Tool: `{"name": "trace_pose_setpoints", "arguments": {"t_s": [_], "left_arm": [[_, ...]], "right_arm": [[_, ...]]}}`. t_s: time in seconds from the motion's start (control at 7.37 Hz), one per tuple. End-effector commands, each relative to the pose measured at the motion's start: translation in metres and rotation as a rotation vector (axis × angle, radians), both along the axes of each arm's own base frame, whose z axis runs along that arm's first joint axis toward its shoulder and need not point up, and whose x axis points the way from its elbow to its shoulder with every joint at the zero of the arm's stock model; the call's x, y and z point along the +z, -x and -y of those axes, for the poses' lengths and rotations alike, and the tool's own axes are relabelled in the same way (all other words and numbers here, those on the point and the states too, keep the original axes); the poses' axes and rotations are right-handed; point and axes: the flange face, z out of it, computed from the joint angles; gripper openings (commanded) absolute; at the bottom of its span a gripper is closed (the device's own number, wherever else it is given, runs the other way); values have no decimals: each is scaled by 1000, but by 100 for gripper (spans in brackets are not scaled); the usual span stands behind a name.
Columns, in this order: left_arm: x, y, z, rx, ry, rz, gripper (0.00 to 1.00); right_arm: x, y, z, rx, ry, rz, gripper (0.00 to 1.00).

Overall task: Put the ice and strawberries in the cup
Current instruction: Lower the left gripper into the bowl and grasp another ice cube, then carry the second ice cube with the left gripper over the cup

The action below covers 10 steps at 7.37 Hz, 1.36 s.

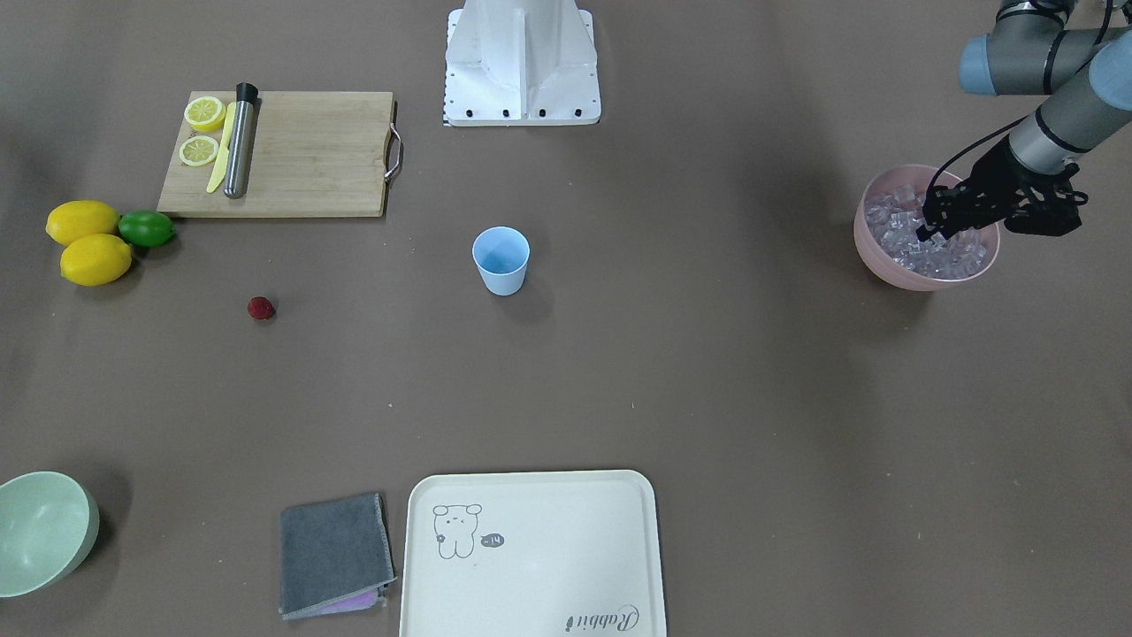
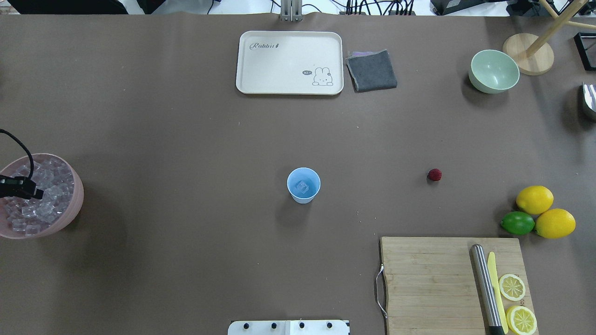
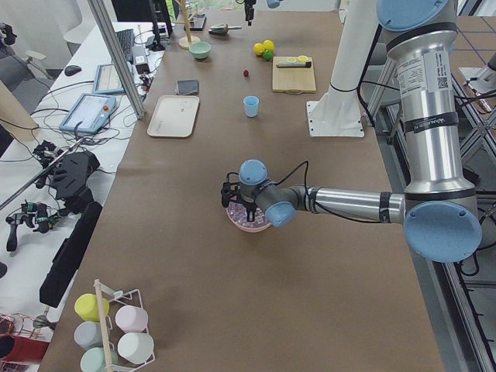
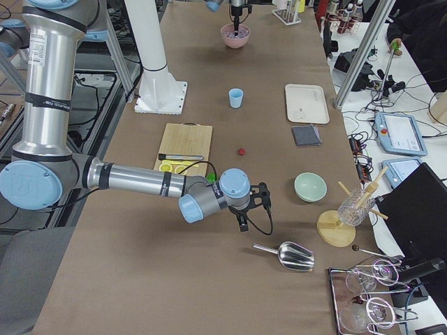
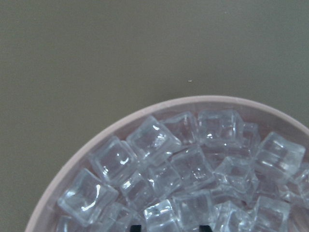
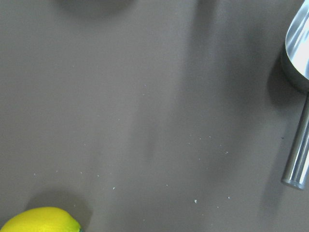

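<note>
Now the left gripper (image 1: 936,228) hangs inside the pink bowl (image 1: 862,241), with its tips down among the ice (image 5: 159,140). In the left wrist view its 2 fingertips (image 5: 135,227) stand apart at the lower edge, and 1 clear cube (image 5: 169,212) lies just between them; whether they press this cube, I cannot tell. The ice fills the bowl in a pile up to near the rim. This bowl stands well apart from the cup (image 1: 500,261), far out on the cup's side toward the robot's left. The cup is upright on the brown table (image 1: 707,372), in front of the robot's base (image 1: 522,53), and 1 ice cube (image 2: 302,187) lies on its bottom. The strawberry (image 1: 261,308) lies on the table on the other side of the cup, toward the robot's right, apart from it. Farther from the cup in that same direction are 2 lemons (image 1: 82,221) and 1 lime (image 1: 147,228), close together. The right gripper (image 4: 242,216) hovers over the table even farther from the cup than the lemons, near a metal scoop (image 4: 293,256); it is wide open. The cutting board (image 1: 309,159), with 2 lemon slices (image 1: 204,113), lies to the right of the cup and closer to the robot. Beyond the cup, away from the robot, lies a cream tray (image 1: 548,575).
</note>
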Motion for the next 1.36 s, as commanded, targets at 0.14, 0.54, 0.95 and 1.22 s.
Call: {"name": "trace_pose_setpoints", "arguments": {"t_s": [0.14, 0.54, 0.95, 1.22], "left_arm": [[-21, 0, -1, 6, -20, -27, 0], [-82, -4, 1, -6, 17, -142, 0], [-180, -79, 31, -10, 14, -246, 0], [-285, -177, 40, -50, 16, -218, 0]], "right_arm": [[-1, 0, 1, 0, -2, 0, 100], [0, 0, 1, 0, 0, 1, 100], [1, 0, 0, -1, 5, 2, 100], [2, 0, -1, -1, 5, 2, 100]]}}
